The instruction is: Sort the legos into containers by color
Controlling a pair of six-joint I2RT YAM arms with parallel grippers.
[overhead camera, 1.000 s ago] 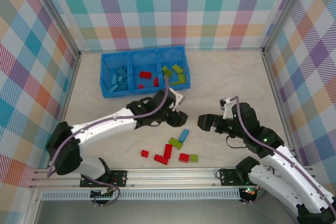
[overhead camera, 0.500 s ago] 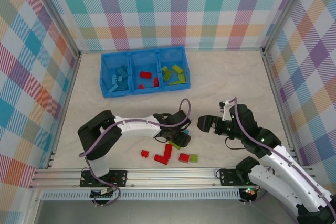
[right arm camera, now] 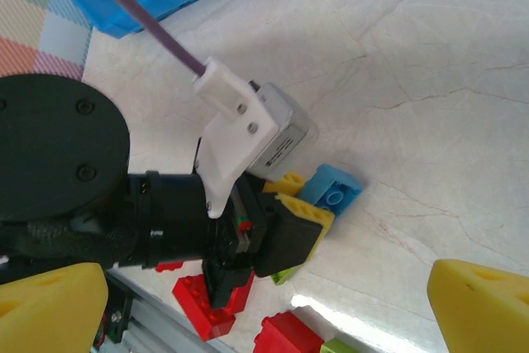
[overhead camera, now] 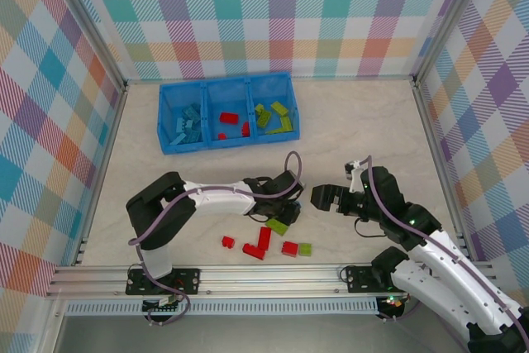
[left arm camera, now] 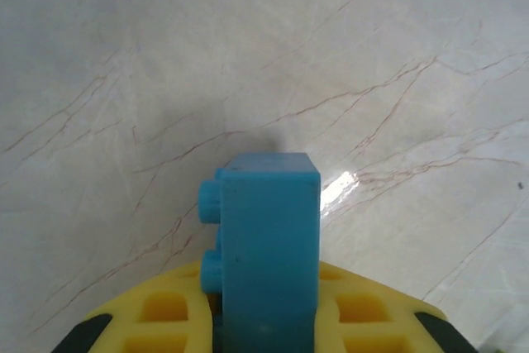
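Note:
My left gripper [overhead camera: 291, 209] is low over the table, shut on a blue lego [left arm camera: 269, 241] that stands between its yellow pads [left arm camera: 364, 307], studs to the left. From the right wrist the same blue lego [right arm camera: 335, 191] shows at the left gripper's [right arm camera: 307, 197] tip, resting on the table. My right gripper [overhead camera: 319, 197] hovers open just right of it, its fingertips [right arm camera: 50, 303] wide apart. Loose legos lie close by: a lime one [overhead camera: 277, 226], red ones [overhead camera: 260, 241] and another green [overhead camera: 305, 249]. The blue containers [overhead camera: 231, 145] at the back hold sorted blue, red and green bricks.
The left arm's purple cable [overhead camera: 291, 173] arches above its wrist. A metal rail [overhead camera: 264, 274] runs along the near edge, and checked walls close in the sides. Bare table lies between the loose bricks and the bin.
My left arm came down from near the bin to the loose bricks, and its jaws have shut on the blue lego. The right gripper has barely shifted.

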